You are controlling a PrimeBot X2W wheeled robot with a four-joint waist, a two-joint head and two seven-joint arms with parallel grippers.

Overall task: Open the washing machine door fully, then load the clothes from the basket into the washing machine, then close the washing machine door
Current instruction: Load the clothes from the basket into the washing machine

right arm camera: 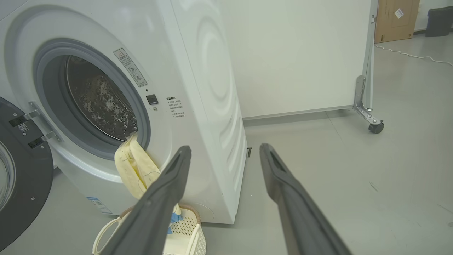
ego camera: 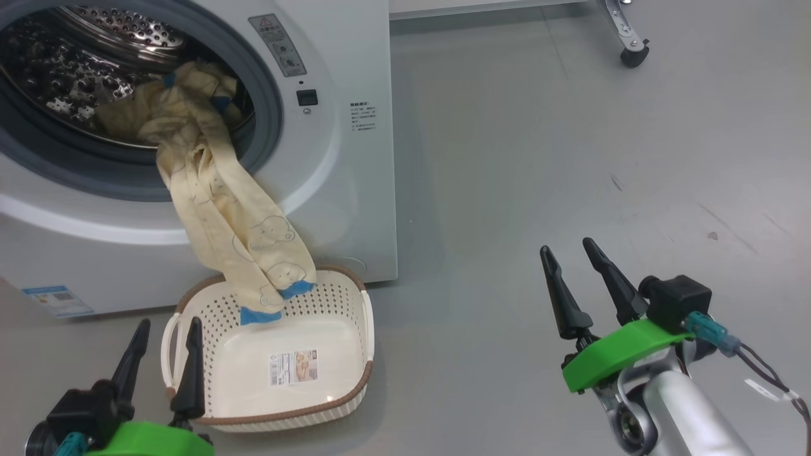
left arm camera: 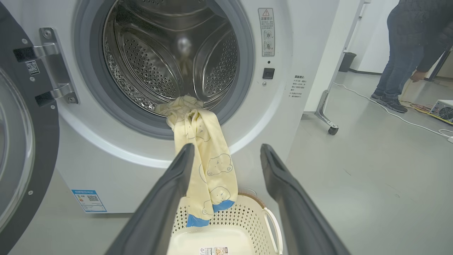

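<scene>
- Grey floor (ego camera: pixel 538 158) runs under a white front-loading washing machine (ego camera: pixel 355 190). In the background a person (left arm camera: pixel 407 53) stands bent forward, beyond a white partition on a caster (ego camera: pixel 633 56).
- Left gripper (ego camera: pixel 168 324): fingers spread wide and holding nothing, poised at the near left corner of the basket (ego camera: pixel 329 297). Whether a finger brushes the rim I cannot tell.
- Right gripper (ego camera: pixel 566 247): fingers also wide apart and empty, above bare floor well to the right of the machine.
- Clothes (ego camera: pixel 222 209): pale yellow with bear prints, bunched in the drum mouth. One length hangs over the grey seal and down the front, its blue cuffs dangling into the basket, which sits on the floor against the machine.
- Washing machine door (left arm camera: pixel 47 148): swung open on its hinge at the left.
- Writing: a warning sticker (left arm camera: pixel 266 32) with a red triangle beside the opening, a blue label sticker (ego camera: pixel 57 299) with a QR code low on the front, and a barcode label (ego camera: pixel 293 367) on the basket's bottom. All the lettering is too small to read.
</scene>
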